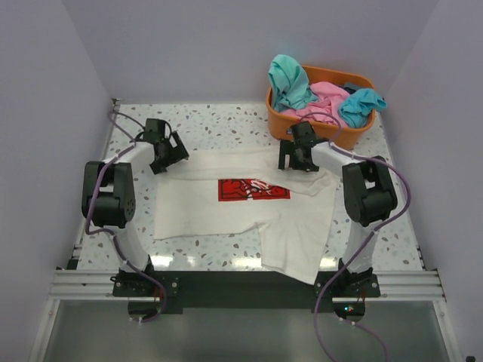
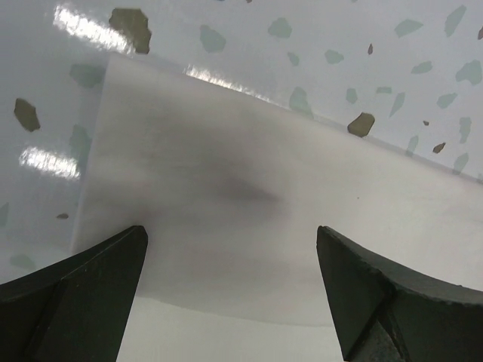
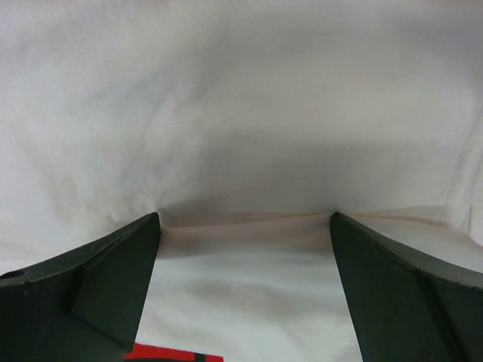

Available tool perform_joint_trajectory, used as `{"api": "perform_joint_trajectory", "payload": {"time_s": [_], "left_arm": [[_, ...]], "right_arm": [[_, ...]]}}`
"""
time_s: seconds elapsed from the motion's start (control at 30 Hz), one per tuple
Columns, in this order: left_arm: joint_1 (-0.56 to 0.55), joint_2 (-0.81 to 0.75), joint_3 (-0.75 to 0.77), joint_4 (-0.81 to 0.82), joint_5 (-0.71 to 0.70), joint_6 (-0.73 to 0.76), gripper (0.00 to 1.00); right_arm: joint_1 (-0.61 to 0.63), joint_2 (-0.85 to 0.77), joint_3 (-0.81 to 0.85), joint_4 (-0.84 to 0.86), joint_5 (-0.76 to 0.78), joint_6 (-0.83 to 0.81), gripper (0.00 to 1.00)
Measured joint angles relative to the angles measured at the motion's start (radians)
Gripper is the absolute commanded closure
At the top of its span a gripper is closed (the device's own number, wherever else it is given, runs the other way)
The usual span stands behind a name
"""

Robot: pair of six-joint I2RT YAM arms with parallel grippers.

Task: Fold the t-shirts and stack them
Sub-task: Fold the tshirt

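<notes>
A cream-white t-shirt with a red rectangular print lies spread on the table, one part hanging toward the front right. My left gripper is open at the shirt's far left corner; in the left wrist view the fingers straddle a flat cloth edge. My right gripper is open at the shirt's far right edge; in the right wrist view the fingertips press down on a cloth fold. Teal and pink shirts sit in the basket.
An orange plastic basket stands at the back right, just behind my right gripper. The speckled table is walled by white panels on left, back and right. A metal rail runs along the near edge.
</notes>
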Motion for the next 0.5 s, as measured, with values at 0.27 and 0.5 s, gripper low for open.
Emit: {"api": "perform_joint_trajectory", "payload": {"time_s": [0.27, 0.5], "left_arm": [[0.004, -0.358, -0.141, -0.142, -0.063, -0.027, 0.00], [-0.023, -0.752, -0.482, -0.201, -0.086, -0.145, 0.00]], "right_arm": [[0.064, -0.289, -0.136, -0.038, -0.006, 0.024, 0.01], [0.157, -0.666, -0.367, -0.028, -0.002, 0.116, 0.02]]}}
